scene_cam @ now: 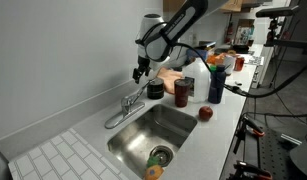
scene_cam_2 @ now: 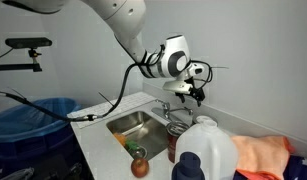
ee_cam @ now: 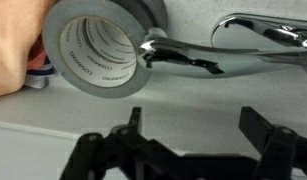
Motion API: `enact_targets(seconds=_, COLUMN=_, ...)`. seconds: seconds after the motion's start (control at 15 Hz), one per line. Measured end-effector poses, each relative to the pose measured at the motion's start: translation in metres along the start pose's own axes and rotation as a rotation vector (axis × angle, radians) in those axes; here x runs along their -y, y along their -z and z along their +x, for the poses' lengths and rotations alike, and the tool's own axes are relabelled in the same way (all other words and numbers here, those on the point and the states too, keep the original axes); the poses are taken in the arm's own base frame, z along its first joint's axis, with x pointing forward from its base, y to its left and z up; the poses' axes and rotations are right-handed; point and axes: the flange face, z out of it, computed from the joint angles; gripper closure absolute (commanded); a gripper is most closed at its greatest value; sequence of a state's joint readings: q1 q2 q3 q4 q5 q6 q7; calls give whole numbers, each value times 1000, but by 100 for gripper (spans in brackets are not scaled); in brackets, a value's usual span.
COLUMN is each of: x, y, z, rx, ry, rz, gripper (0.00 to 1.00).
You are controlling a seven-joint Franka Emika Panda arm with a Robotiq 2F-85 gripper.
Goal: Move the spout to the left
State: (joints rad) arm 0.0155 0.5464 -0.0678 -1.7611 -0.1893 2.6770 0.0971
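Hovering just above the spout (ee_cam: 255,56), the gripper (ee_cam: 193,135) is spread wide and empty, beside the tape (ee_cam: 93,50).

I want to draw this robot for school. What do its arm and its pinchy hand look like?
The arm is white, built of smooth round tubes, with a fat round wrist ringed in black. A thin black cable hangs beside it. The gripper is pale grey, with two boxy black fingers on jointed black bars. I can read no writing on it.
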Motion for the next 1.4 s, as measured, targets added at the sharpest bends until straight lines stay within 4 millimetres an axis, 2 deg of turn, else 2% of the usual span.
enact_targets(seconds=0.27, x=-2, y=-24, z=-2, rx=19, ry=1, rz=-14, gripper=0)
enact_targets(seconds=0.53, x=-1, y=-32, z=-6, rx=33, ry=5, rz=-15, gripper=0)
enact_targets(seconds=0.87, x=10, y=-26, z=-15, rx=51, ry=8, rz=-8, gripper=0)
enact_targets(seconds=1.2, x=9, y=-10, z=-23, rx=58, ry=-22, rz=-3, gripper=0)
enact_targets(seconds=1.4, x=11, y=1, z=-38, rx=103, ry=-29, rz=6, gripper=0)
